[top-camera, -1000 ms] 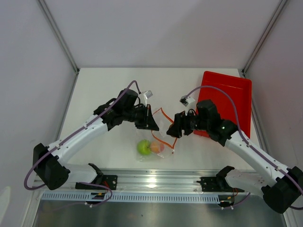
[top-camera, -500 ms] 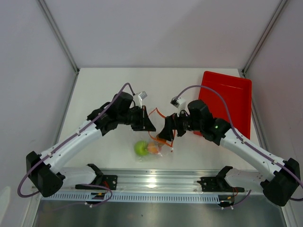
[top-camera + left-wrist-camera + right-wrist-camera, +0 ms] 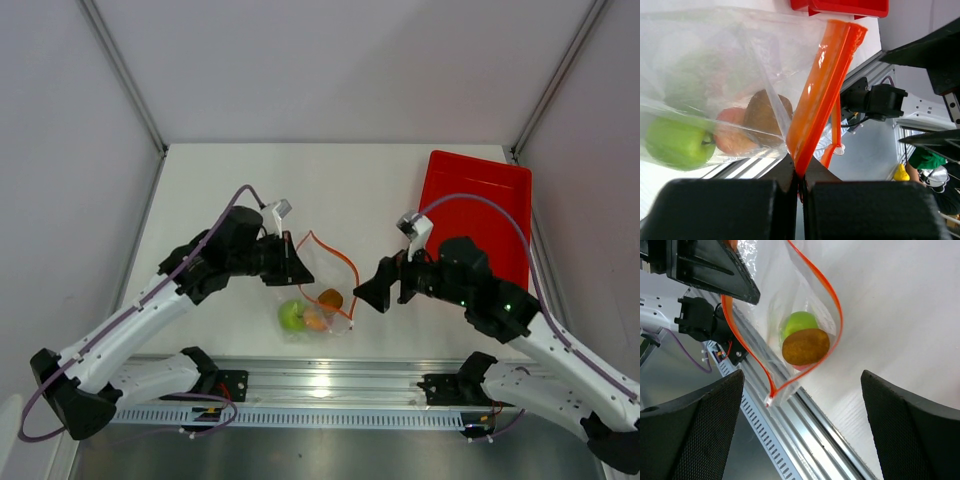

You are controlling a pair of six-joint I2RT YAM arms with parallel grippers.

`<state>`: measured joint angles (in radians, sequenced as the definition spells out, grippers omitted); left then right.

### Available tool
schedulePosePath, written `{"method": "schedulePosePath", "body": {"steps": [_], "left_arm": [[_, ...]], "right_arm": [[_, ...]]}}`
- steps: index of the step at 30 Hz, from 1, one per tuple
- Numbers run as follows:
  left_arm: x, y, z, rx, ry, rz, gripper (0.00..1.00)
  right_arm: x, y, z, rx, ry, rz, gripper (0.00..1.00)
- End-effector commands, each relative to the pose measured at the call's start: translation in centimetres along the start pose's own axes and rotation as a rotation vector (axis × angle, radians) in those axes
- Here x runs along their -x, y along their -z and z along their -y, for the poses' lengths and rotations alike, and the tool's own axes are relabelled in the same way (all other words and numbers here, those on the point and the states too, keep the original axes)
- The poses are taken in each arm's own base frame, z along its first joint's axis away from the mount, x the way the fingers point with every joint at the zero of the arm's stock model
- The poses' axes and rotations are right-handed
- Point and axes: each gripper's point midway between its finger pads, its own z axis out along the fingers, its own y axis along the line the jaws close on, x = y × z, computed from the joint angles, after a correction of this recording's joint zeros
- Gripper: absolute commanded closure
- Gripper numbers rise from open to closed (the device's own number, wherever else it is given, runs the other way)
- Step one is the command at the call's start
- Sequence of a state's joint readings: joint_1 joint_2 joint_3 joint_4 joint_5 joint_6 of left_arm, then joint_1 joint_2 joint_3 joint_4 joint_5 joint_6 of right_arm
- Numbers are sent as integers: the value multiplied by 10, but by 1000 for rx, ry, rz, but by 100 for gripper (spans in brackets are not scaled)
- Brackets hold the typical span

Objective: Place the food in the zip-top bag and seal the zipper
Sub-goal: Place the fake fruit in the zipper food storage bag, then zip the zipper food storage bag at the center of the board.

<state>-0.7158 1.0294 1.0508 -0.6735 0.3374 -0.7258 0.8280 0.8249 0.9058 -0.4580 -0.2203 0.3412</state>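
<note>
The clear zip-top bag (image 3: 318,285) lies near the table's front edge with its mouth open. The green apple (image 3: 291,316), the peach-like fruit (image 3: 314,321) and the brown lump (image 3: 330,298) are inside it. My left gripper (image 3: 291,268) is shut on the orange-red zipper (image 3: 822,85) at the bag's left end and holds it up. The left wrist view shows the apple (image 3: 677,142), peach (image 3: 730,137) and lump (image 3: 767,112) through the plastic. My right gripper (image 3: 375,295) is open and empty, just right of the bag. Its view shows the lump (image 3: 806,346) over the apple (image 3: 800,322).
The red rectangular tray (image 3: 480,200) lies at the right rear, behind the right arm. The aluminium rail (image 3: 330,380) runs along the table's front edge, just below the bag. The zipper's white slider (image 3: 769,400) hangs near that rail.
The left gripper has moved left and nearer with the zipper end. The right gripper has drawn back to the right, away from the bag. The brown lump now shows inside the bag.
</note>
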Motion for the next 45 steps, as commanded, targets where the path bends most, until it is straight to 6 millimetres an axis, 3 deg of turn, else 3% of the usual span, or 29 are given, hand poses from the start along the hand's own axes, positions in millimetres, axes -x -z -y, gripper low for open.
{"method": "schedulePosePath", "body": {"steps": [1, 7, 13, 22, 26, 27, 29, 30, 36, 41, 45], "left_arm": [[-3, 7, -7, 38, -10, 11, 99], [4, 24, 2, 49, -24, 33, 99], [9, 32, 5, 52, -30, 60, 99], [17, 35, 11, 41, -39, 91, 99], [19, 32, 16, 18, -46, 86, 99], [20, 30, 17, 14, -49, 83, 99], [21, 29, 21, -4, -53, 80, 100], [21, 28, 22, -8, -53, 78, 99], [17, 23, 25, -48, -62, 61, 99], [11, 18, 22, -62, -65, 48, 99], [9, 15, 20, -71, -68, 44, 99]], "right_arm": [[-17, 10, 18, -85, -36, 3, 1], [-36, 9, 9, -32, -87, -68, 1], [-37, 15, -3, 43, -78, -50, 11], [-59, 19, -48, 286, -45, -116, 27], [-67, 10, -58, 256, 5, -135, 27], [-76, 4, -62, 254, 18, -177, 27], [-72, -6, -63, 212, 37, -161, 27], [-80, -14, -66, 196, 53, -181, 27], [-71, -50, -44, -26, 129, -91, 29], [-63, -68, -29, -151, 164, -44, 46], [-49, -68, -21, -221, 178, 2, 57]]}}
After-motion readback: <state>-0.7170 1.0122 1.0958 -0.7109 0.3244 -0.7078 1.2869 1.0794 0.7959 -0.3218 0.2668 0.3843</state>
